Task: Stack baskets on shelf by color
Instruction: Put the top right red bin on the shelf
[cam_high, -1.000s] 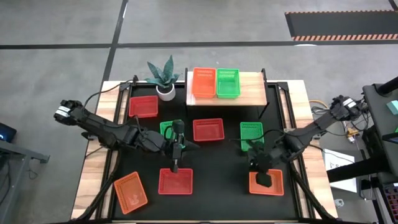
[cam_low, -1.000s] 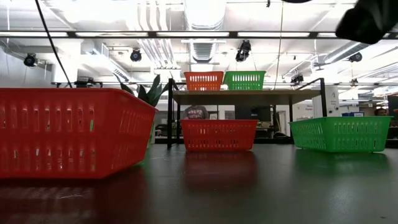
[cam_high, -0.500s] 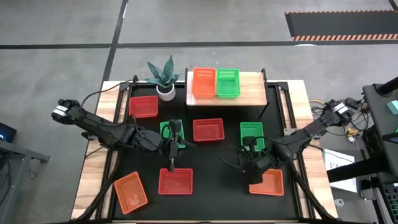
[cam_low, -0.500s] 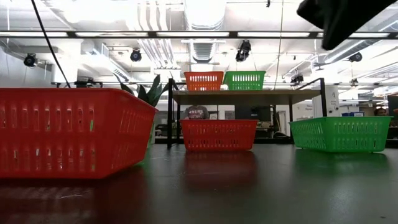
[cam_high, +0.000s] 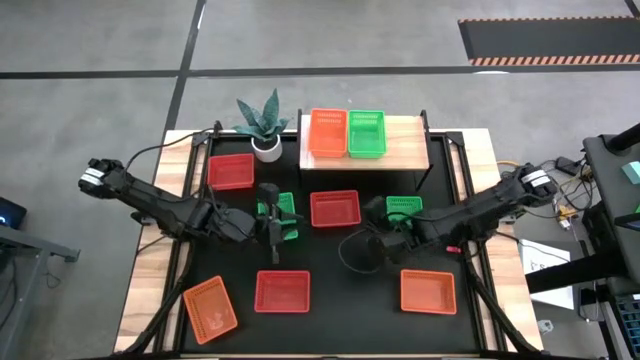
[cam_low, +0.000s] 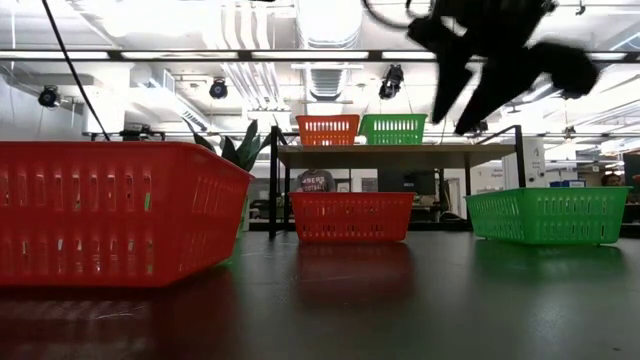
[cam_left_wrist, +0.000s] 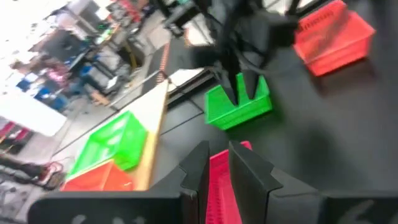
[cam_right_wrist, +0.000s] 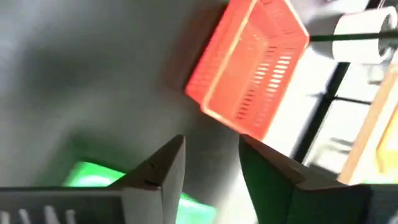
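Observation:
The pale-wood shelf (cam_high: 405, 140) at the far edge carries an orange basket (cam_high: 328, 132) and a green basket (cam_high: 366, 133) side by side. Several more baskets lie flat on the black mat: red (cam_high: 231, 171), (cam_high: 334, 209), (cam_high: 282, 291); green (cam_high: 285, 232), (cam_high: 405, 205); orange (cam_high: 428, 291), (cam_high: 211, 308). My left gripper (cam_left_wrist: 219, 163) hovers over the centre-left green basket with a narrow empty gap between its fingers. My right gripper (cam_right_wrist: 211, 146) is raised near the table's middle (cam_low: 458, 105), open and empty.
A potted plant (cam_high: 262, 122) stands at the far left beside the shelf. The right arm (cam_high: 470, 215) crosses over the right green basket. Bare mat lies between the near red and orange baskets (cam_high: 350, 290). The room shows behind the shelf.
My right gripper has risen from the near-right orange basket and gone toward the table's middle and far edge; the basket stays on the mat. My left gripper has drawn back from the near red basket toward the far edge, over the green basket.

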